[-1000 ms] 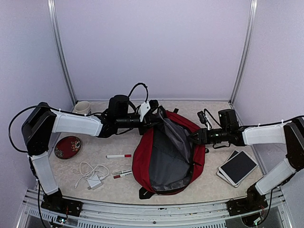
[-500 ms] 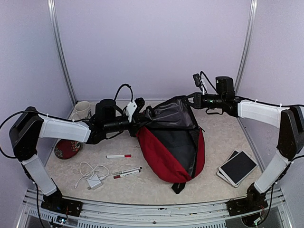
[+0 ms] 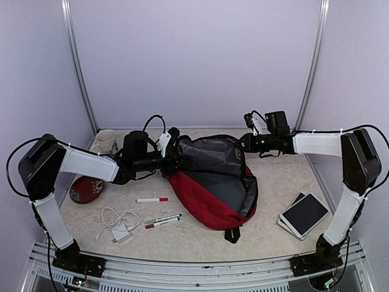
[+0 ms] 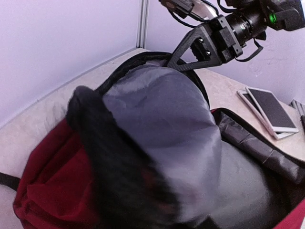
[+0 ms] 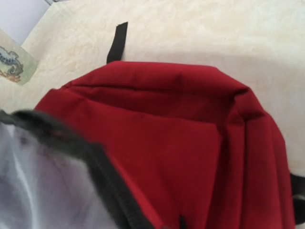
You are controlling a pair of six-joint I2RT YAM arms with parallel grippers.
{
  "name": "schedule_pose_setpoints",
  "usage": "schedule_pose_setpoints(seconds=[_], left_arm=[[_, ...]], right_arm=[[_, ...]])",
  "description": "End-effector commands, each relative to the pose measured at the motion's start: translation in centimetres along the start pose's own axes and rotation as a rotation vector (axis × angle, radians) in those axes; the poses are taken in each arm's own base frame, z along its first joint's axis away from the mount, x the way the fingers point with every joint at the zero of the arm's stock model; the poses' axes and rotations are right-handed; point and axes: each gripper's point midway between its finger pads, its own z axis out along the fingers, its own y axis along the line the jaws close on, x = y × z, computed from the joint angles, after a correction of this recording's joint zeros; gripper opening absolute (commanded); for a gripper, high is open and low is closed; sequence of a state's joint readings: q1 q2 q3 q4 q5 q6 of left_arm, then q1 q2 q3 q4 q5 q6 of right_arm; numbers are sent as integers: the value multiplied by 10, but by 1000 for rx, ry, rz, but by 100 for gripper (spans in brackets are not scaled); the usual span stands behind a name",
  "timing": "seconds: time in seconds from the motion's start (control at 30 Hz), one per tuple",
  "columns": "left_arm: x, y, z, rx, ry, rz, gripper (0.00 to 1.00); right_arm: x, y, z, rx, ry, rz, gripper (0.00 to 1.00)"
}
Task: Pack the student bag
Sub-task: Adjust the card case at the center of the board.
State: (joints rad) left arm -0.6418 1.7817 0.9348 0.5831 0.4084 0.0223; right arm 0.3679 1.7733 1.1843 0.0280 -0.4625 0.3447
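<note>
The student bag [image 3: 209,194], dark red with grey lining, lies at the table's middle with its mouth stretched between my two arms. My right gripper [image 3: 245,142] is at the far right of the rim. In the left wrist view the right gripper [image 4: 175,62] is shut, pinching the bag's black rim. My left gripper [image 3: 174,157] is at the mouth's left edge. Its fingers are buried under blurred dark rim and grey lining [image 4: 162,119] in the left wrist view. The right wrist view shows red fabric [image 5: 181,143] and rim.
A mug [image 3: 106,139] and a red dish [image 3: 86,188] sit at the left. A red-capped marker [image 3: 152,199], two more markers [image 3: 163,220] and a white charger with cable [image 3: 118,226] lie front left. Two stacked tablets [image 3: 304,215] rest at the right.
The right gripper left the bag's right side, shut on the rim and carried it to the back. The bag's mouth is pulled wide and its body has swung round.
</note>
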Motion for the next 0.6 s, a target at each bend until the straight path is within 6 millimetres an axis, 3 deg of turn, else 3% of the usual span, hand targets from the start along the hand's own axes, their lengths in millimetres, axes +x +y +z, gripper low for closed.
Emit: schedule_pose_setpoints(seconds=[0.0, 0.1, 0.23, 0.4, 0.57], left_arm=[[6, 5, 1, 6, 22, -56, 52], [2, 10, -3, 9, 12, -96, 74], [-9, -6, -18, 105, -30, -99, 98], [-15, -10, -35, 113, -60, -94, 99], [-17, 18, -51, 55, -73, -203, 99]], right_arm=[[-5, 2, 3, -34, -16, 31, 27], [-8, 6, 0, -38, -2, 35, 48], [-19, 5, -11, 10, -20, 6, 62], [-32, 6, -28, 72, -11, -24, 65], [-29, -8, -58, 237, 7, -22, 68]])
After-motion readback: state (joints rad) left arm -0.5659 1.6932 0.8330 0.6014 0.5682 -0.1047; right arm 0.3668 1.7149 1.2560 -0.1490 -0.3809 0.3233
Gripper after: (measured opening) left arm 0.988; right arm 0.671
